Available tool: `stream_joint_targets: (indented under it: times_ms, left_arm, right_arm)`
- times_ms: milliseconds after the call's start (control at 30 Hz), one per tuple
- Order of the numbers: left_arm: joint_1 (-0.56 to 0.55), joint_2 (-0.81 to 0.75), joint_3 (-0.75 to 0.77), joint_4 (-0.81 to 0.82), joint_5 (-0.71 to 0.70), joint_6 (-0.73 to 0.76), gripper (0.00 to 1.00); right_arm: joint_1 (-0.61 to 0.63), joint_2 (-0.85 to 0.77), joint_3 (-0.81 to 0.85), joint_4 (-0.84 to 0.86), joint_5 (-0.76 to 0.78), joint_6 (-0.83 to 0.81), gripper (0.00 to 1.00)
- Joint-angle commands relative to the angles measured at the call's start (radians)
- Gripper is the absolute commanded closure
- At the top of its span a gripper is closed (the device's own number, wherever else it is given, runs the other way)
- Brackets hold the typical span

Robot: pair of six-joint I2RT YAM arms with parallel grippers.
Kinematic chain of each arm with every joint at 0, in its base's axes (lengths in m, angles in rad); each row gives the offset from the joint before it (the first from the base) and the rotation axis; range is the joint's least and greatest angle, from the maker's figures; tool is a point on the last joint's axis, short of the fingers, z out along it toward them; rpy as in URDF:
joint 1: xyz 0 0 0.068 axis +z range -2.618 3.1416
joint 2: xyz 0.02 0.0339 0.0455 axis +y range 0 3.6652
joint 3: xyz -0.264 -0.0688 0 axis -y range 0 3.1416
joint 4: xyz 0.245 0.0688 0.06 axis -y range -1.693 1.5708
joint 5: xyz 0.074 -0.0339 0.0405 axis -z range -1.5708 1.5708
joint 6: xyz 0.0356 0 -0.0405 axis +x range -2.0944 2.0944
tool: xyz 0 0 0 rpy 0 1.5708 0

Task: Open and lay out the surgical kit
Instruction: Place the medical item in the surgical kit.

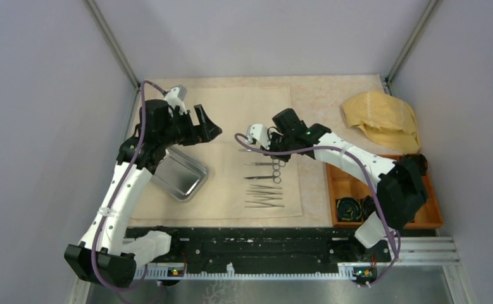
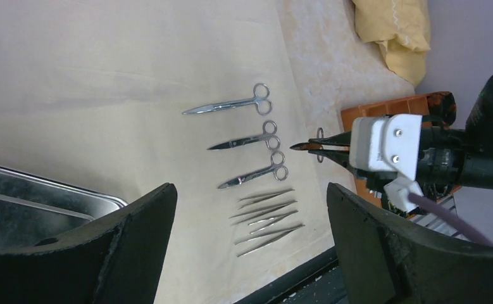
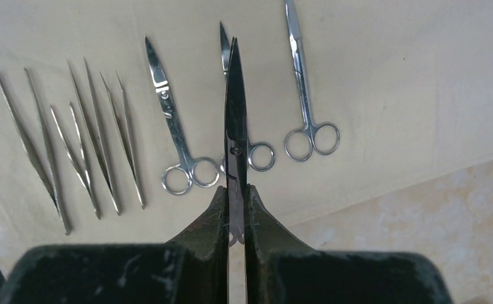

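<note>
The pale cream cloth sheet [image 1: 231, 120] lies spread flat on the table. On it, three steel scissors [image 1: 266, 164] lie in a row, with several tweezers [image 1: 264, 196] just nearer. The steel tray [image 1: 179, 174] rests on the sheet's left part. My left gripper [image 1: 204, 126] hovers open and holds nothing, beyond the tray; in its wrist view the wide jaws [image 2: 250, 190] frame the tweezers [image 2: 266, 215] far below. My right gripper [image 3: 236, 196] is shut on a fourth pair of scissors [image 3: 234, 107], blades pointing away, above the laid scissors [image 3: 171, 133].
A crumpled mustard-yellow cloth [image 1: 383, 119] sits at the back right. An orange compartment box [image 1: 383, 196] with black coils stands at the right, partly under the right arm. Grey walls close in both sides, and a black rail runs along the near edge.
</note>
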Motion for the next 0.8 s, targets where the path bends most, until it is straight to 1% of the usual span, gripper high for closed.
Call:
stream_joint_targets:
  times_ms: [0, 233, 433, 600, 767]
  left_arm:
    - [0.003, -0.005, 0.058, -0.008, -0.044, 0.005, 0.06]
    - [0.003, 0.003, 0.094, -0.003, -0.031, 0.027, 0.06]
    - [0.003, 0.022, 0.121, 0.000, 0.000, 0.074, 0.05]
    - [0.003, 0.052, 0.168, -0.027, -0.005, 0.126, 0.05]
    - [0.010, 0.068, 0.180, -0.040, 0.001, 0.162, 0.04]
  right_arm:
    - [0.015, 0.080, 0.108, -0.078, 0.036, -0.205, 1.00]
    - [0.027, 0.216, 0.193, -0.122, 0.015, -0.202, 1.00]
    - [0.044, 0.288, 0.229, -0.176, 0.054, -0.263, 1.00]
    - [0.060, 0.341, 0.263, -0.210, 0.105, -0.299, 1.00]
    - [0.077, 0.387, 0.306, -0.229, 0.144, -0.322, 1.00]
